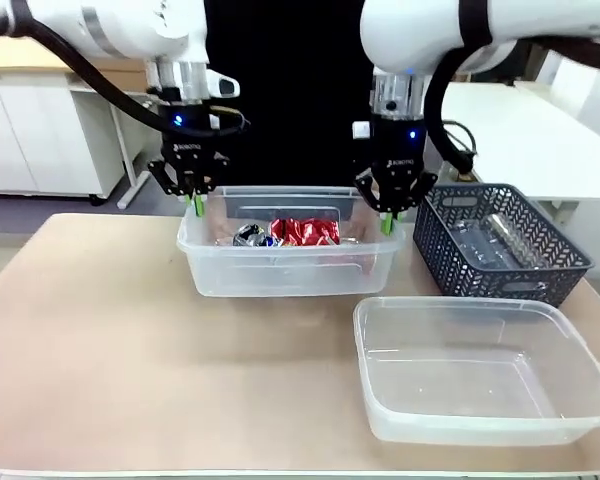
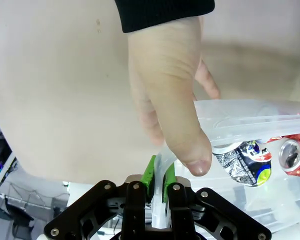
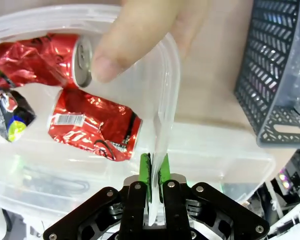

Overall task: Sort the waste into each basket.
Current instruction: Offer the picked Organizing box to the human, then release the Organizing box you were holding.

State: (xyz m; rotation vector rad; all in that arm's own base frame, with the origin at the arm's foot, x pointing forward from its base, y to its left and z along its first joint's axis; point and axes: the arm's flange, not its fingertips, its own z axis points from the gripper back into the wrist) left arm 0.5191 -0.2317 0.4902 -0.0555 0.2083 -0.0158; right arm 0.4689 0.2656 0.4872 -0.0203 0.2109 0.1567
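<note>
Front: L gripper [image 1: 196,204] and R gripper [image 1: 388,222] at opposite ends of far clear tub [image 1: 285,278], red cans [image 1: 305,232] inside. Near tub [image 1: 460,312] sits front-right; grey lattice basket [image 1: 540,262] just right. Wrist cams: each pair of green pads pinched tight on tub rim; person's hand [image 2: 172,100] also gripping rim, thumb over edge. Hands partly visible in front view.

Clear glossy plastic tub [image 1: 280,270] w/ smooth walls; second clear plastic tub [image 1: 480,370] same finish. Crumpled red metal cans [image 3: 92,130], shiny foil-like (creased all over). Dark grey lattice plastic basket [image 1: 500,250], matt. Tan desk [image 1: 130,350]: smooth, matt.
</note>
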